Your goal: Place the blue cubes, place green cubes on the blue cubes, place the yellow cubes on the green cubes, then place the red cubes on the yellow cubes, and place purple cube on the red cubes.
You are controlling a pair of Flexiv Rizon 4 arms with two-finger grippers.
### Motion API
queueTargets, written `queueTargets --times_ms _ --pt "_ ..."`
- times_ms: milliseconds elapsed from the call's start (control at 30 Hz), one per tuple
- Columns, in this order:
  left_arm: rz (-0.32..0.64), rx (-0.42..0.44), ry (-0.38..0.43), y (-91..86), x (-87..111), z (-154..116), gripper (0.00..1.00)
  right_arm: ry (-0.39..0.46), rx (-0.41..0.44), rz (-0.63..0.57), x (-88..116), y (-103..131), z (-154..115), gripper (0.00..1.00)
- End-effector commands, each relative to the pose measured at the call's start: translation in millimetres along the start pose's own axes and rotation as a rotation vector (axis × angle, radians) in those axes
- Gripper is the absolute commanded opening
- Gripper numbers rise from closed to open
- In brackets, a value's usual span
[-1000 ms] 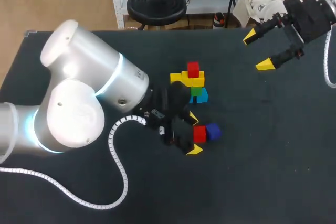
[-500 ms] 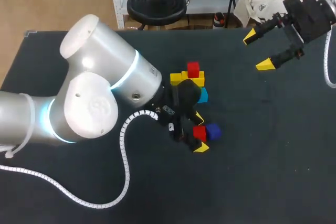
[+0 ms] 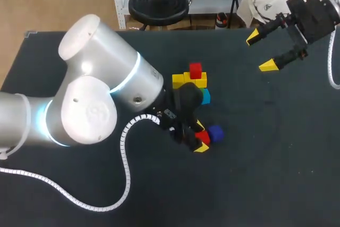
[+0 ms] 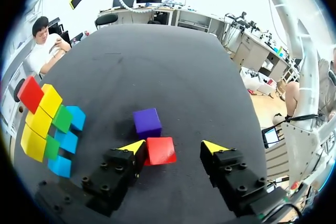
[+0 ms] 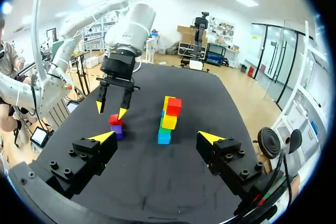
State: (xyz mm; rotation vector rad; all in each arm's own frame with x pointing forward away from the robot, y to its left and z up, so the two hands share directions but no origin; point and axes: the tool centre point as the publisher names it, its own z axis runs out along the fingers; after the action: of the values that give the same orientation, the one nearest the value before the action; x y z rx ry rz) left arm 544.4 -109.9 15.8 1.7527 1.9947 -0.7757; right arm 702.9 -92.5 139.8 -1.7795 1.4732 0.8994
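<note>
A loose red cube (image 4: 160, 150) lies on the black table (image 3: 276, 147), touching a purple cube (image 4: 147, 121) ahead of it. My left gripper (image 4: 173, 147) straddles the red cube (image 3: 202, 137): one fingertip (image 4: 134, 147) is against it and the other stands clear, so the gripper is open. Beside it rises the stack (image 3: 194, 83) of blue, green and yellow cubes with a red cube (image 3: 195, 70) on top. My right gripper (image 3: 260, 51) hangs open and empty over the table's far right; its view shows the stack (image 5: 168, 121) and the left gripper (image 5: 112, 109).
The purple cube (image 3: 215, 133) sits just right of the held-between red one. Blue cubes (image 4: 67, 141) form the stack's base, close to the left gripper's side. My left arm's big white elbow (image 3: 90, 99) and its cable (image 3: 125, 184) cover the table's left half.
The left arm shifted slightly right, bringing its gripper down around the loose red cube, and its fingers have narrowed toward it. The right arm has stayed still.
</note>
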Motion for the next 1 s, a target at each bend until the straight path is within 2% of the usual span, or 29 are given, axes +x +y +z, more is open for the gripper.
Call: queueTargets --times_ms 33,100,133,400,533,867,1000 --pt "-0.004 0.002 0.013 0.0 -0.4 4 0.73 -0.001 0.000 -0.001 0 0 0 1.00" --pt "-0.008 0.006 0.016 0.2 0.0 6 0.98 -0.001 0.000 -0.001 0 0 0 1.00" --pt "-0.011 0.007 0.018 0.4 0.1 7 1.00 -0.001 0.000 -0.001 0 0 0 1.00" --pt "-0.042 -0.024 0.019 6.3 -1.3 3 1.00 -0.001 0.000 -0.001 0 0 0 1.00" --pt "-0.082 -0.065 0.025 5.8 3.2 -1 1.00 -0.001 0.000 -0.001 0 0 0 1.00" --pt "-0.138 -0.086 0.032 5.4 12.9 1 1.00 -0.001 0.000 -0.001 0 0 0 1.00" --pt "-0.141 -0.088 0.030 6.0 11.7 3 0.96 -0.001 0.000 -0.001 0 0 0 1.00"
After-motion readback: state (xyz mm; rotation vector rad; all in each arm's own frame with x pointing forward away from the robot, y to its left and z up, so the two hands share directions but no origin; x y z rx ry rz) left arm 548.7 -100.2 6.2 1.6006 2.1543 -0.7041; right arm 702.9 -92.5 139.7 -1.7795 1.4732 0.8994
